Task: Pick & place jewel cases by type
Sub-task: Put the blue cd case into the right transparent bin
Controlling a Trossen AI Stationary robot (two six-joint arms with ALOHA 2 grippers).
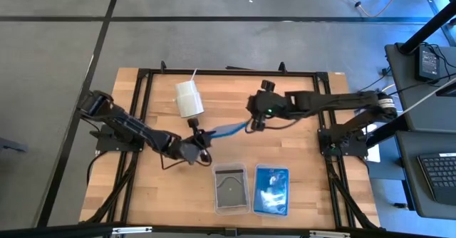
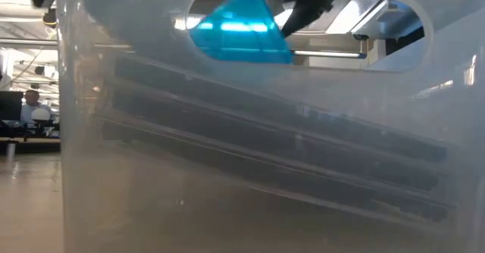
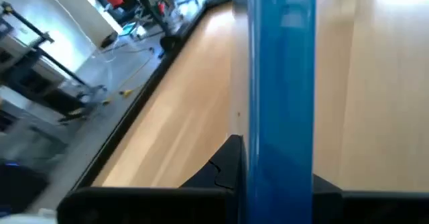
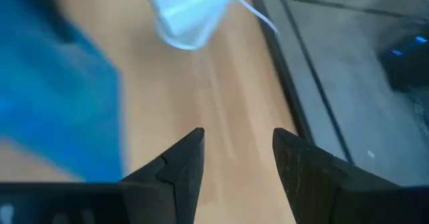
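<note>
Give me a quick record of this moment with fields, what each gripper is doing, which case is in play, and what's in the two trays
left gripper: shut on the blue jewel case, above mid-table
right gripper: open, empty, near the case's other end
blue jewel case: off the table, edge-on in the left wrist view
left tray: dark grey cases
right tray: blue cases
white cup: lying at the table's far side
sorting: one blue case not yet placed

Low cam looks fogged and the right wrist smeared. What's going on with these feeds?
Low view: a clear tray wall fills the lens, and the blue jewel case shows through its cutout. Right wrist view: the case and white cup are blurred. High view: clean.
</note>
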